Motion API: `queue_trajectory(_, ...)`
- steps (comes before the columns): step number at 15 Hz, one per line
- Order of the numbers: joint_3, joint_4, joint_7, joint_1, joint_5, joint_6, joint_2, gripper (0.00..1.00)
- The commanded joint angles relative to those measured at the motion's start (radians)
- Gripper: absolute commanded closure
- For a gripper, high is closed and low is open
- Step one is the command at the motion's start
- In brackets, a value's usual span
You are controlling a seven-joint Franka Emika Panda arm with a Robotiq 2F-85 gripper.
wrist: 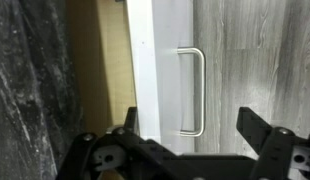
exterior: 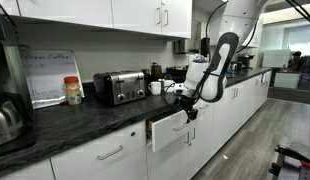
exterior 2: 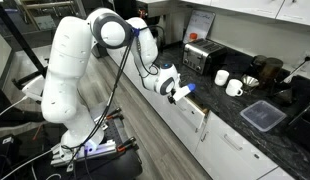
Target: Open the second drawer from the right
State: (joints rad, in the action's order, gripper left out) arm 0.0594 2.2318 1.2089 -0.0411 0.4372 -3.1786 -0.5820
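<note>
The second drawer from the right (exterior: 171,129) has a glossy white front and stands pulled partly out from under the dark counter; it also shows in the other exterior view (exterior 2: 196,112). In the wrist view its white front (wrist: 160,60) shows beside the pale wood inner box (wrist: 100,70), with the silver bar handle (wrist: 198,90) on the front. My gripper (wrist: 195,126) is open, its two black fingers wide apart on either side of the handle's end without touching it. In both exterior views the gripper (exterior: 185,104) (exterior 2: 182,94) sits right at the drawer front.
On the dark stone counter (exterior: 85,118) are a toaster (exterior: 119,87), a red-lidded jar (exterior: 73,90), a kettle (exterior: 5,120) and mugs (exterior 2: 234,88). A clear plastic tray (exterior 2: 262,115) lies on the counter. White cabinet fronts line the wood floor (exterior 2: 125,110).
</note>
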Motion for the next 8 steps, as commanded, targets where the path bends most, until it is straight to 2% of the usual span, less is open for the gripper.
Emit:
queue_trajectory(1,0.047,0.130,-0.054,0.032,0.017,-0.011,0.089,0.00)
queue_trajectory(8,0.137,0.279,-0.109,0.133,0.006,-0.004,0.194,0.00)
